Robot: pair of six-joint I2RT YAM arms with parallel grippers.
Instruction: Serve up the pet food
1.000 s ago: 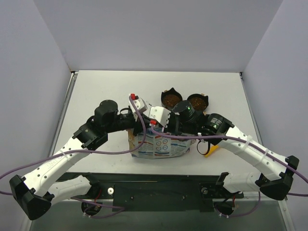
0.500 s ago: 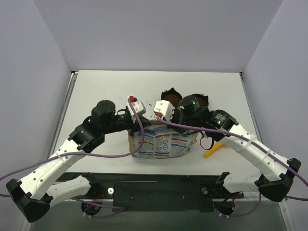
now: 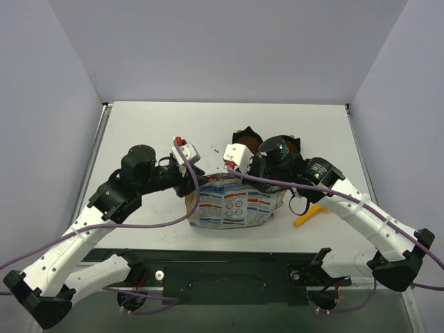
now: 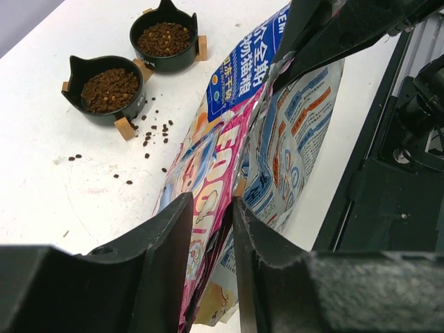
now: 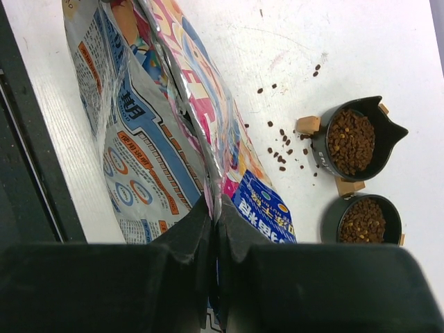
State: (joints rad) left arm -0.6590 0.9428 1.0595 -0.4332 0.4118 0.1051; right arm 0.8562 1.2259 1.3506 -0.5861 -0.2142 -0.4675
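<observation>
On the table (image 3: 152,125), by its front edge, my right claw (image 5: 214,208) pinches the bag (image 3: 232,205) while my left claw (image 4: 212,205) gapes around its rim.

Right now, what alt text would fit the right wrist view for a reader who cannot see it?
The right gripper pinches the top edge of a glossy magenta-edged pet food bag on the white table. Right of it, two small black ear-rimmed bowls hold brown kibble, with loose pellets scattered nearby.

The table (image 3: 146,132) is overlooked from high behind; the bag (image 4: 208,159) and bowls (image 4: 104,118) are seen closely from both wrists.
</observation>
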